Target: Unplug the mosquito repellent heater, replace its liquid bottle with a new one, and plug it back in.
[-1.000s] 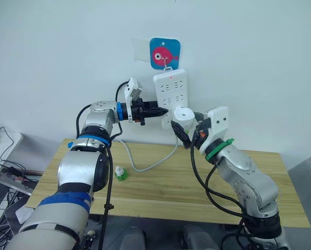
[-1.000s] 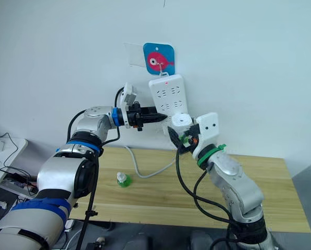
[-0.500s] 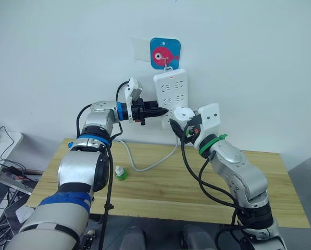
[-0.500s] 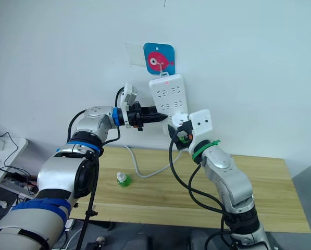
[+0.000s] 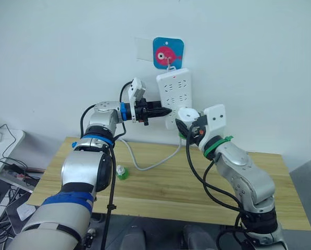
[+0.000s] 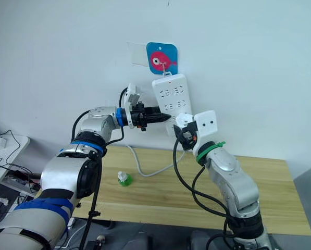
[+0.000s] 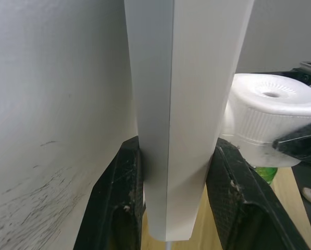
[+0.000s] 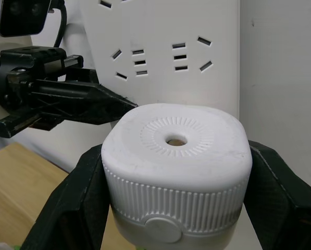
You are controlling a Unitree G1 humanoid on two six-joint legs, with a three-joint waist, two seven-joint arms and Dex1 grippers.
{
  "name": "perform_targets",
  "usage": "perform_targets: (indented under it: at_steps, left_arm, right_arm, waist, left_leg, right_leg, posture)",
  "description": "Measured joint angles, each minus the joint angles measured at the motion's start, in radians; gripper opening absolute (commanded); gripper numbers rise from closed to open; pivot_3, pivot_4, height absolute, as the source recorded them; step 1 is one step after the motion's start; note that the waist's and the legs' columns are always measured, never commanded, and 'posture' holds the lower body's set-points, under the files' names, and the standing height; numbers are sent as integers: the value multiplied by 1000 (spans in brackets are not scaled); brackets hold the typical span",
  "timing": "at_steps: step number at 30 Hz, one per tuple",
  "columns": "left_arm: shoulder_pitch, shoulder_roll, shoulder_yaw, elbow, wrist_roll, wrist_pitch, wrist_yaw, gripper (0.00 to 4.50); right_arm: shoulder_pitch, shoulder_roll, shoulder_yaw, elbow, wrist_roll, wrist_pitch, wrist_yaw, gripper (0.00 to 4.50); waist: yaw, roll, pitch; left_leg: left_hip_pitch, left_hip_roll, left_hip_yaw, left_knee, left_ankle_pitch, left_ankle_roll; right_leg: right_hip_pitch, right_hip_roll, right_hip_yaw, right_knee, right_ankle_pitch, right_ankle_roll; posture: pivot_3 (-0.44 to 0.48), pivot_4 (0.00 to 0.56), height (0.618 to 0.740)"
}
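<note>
The left end effector (image 5: 163,111) is raised to the wall and pinches the left edge of the white power strip (image 5: 175,91), which hangs from a hook under a blue sticker with a pink fish (image 5: 168,52); its two black fingers (image 7: 119,203) sit on either side of the strip's edge. The right end effector (image 8: 176,208) is clamped on the mosquito repellent heater (image 8: 176,161), holding it up just in front of the strip's lower part, vent hole facing up. A small green bottle (image 5: 122,172) stands on the wooden table (image 5: 165,187) below, to the left, near the strip's white cable (image 5: 145,165).
</note>
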Motion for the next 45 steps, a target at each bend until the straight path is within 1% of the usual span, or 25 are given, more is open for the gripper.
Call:
perform_targets:
  at_steps: [6,11,13,15,16,18,21,23,25,28,30,33,35,36,39,42,45]
  left_arm:
    - [0,5,2,4,10,-5,25,1278]
    - [0,5,2,4,11,-10,26,1278]
    - [0,6,2,4,11,-9,27,2024]
    - [0,15,15,6,10,-5,54,2576]
    - [0,24,21,6,10,-4,57,2957]
    - [0,38,30,6,10,-2,63,3548]
    - [3,41,31,5,9,1,34,4464]
    - [14,49,32,-3,8,2,28,4489]
    - [45,80,39,-25,6,4,27,4489]
    - [130,129,59,-110,-20,23,27,4489]
    - [214,157,81,-210,-51,51,31,4489]
    - [413,167,92,-509,-110,124,56,4489]
    - [541,157,96,-719,-152,190,95,4489]
    - [596,144,92,-821,-172,221,116,4489]
    - [696,104,54,-1033,-202,252,167,4489]
    - [738,64,5,-1090,-196,213,204,4489]
    - [743,-4,-61,-1052,-157,126,227,4489]
  right_arm:
    - [19,-10,-23,-72,21,86,3,3065]
    - [18,-6,-38,-109,47,128,0,3065]
    - [18,-8,-60,-121,52,137,0,3065]
    - [18,-23,-87,-126,59,141,10,3065]
    - [18,-38,-106,-125,66,140,17,3065]
    - [18,-56,-143,-119,72,135,31,3065]
    - [20,-75,-178,-100,88,118,57,3065]
    - [28,-83,-188,-84,95,97,78,3065]
    - [40,-85,-220,-59,114,74,99,3065]
    - [61,-83,-294,-4,136,36,109,3065]
    - [75,-71,-337,26,162,19,110,3065]
    - [89,-29,-387,62,211,5,106,3065]
    - [98,21,-433,90,260,3,91,3065]
    - [101,49,-464,110,289,3,77,3065]
    - [100,133,-549,178,398,4,26,3065]
    - [97,189,-615,245,510,1,-20,3065]
    - [94,225,-669,301,606,-17,-60,3065]
  waist:
    - [-3,0,0]
    - [-3,0,0]
    - [-3,0,0]
    - [-6,1,0]
    - [-8,1,1]
    - [-10,1,1]
    - [-11,1,1]
    - [-14,1,1]
    - [-24,2,1]
    - [-42,3,2]
    - [-48,5,3]
    - [-48,7,5]
    - [-41,7,5]
    - [-31,7,5]
    - [-2,9,6]
    - [14,9,5]
    - [26,9,5]
  left_leg:
    - [2,0,0,1,2,2]
    - [2,-1,0,1,2,3]
    - [2,-1,0,1,2,3]
    - [2,0,0,1,2,3]
    - [2,-1,0,0,2,3]
    - [2,0,0,0,2,3]
    - [3,0,-1,0,2,3]
    - [6,-1,0,0,3,4]
    - [9,-1,1,-1,3,4]
    - [10,1,1,-2,3,5]
    - [9,2,0,-3,3,5]
    - [9,3,-1,-4,3,5]
    - [8,3,-2,-4,3,4]
    - [9,3,-3,-4,3,4]
    - [10,2,-2,-3,3,4]
    - [11,0,-1,-3,3,4]
    - [9,0,1,-3,3,4]
  right_leg:
    - [0,0,0,6,0,0]
    - [0,0,0,7,0,0]
    - [0,0,0,7,0,0]
    - [-1,0,0,7,0,0]
    - [-1,0,0,7,0,-1]
    - [-1,1,0,7,-1,-2]
    - [-1,1,-1,8,-1,-2]
    - [1,1,1,10,-1,-2]
    - [2,1,1,13,-2,-3]
    - [0,2,1,16,-4,-6]
    - [0,3,0,17,-6,-9]
    - [0,2,-2,18,-8,-12]
    - [0,2,-2,17,-8,-12]
    - [0,1,-2,18,-8,-12]
    - [2,1,-2,19,-8,-12]
    - [2,1,-1,17,-8,-12]
    - [1,0,-1,15,-8,-12]
  posture:
    - [-13,115,740]
    - [-10,115,740]
    - [-11,117,740]
    - [-10,117,740]
    - [-10,117,740]
    - [-11,118,740]
    - [-8,119,740]
    - [0,121,740]
    - [2,122,740]
    - [17,123,740]
    - [38,122,740]
    - [73,120,740]
    - [78,119,740]
    - [97,115,740]
    - [106,109,740]
    - [100,101,740]
    - [81,97,740]
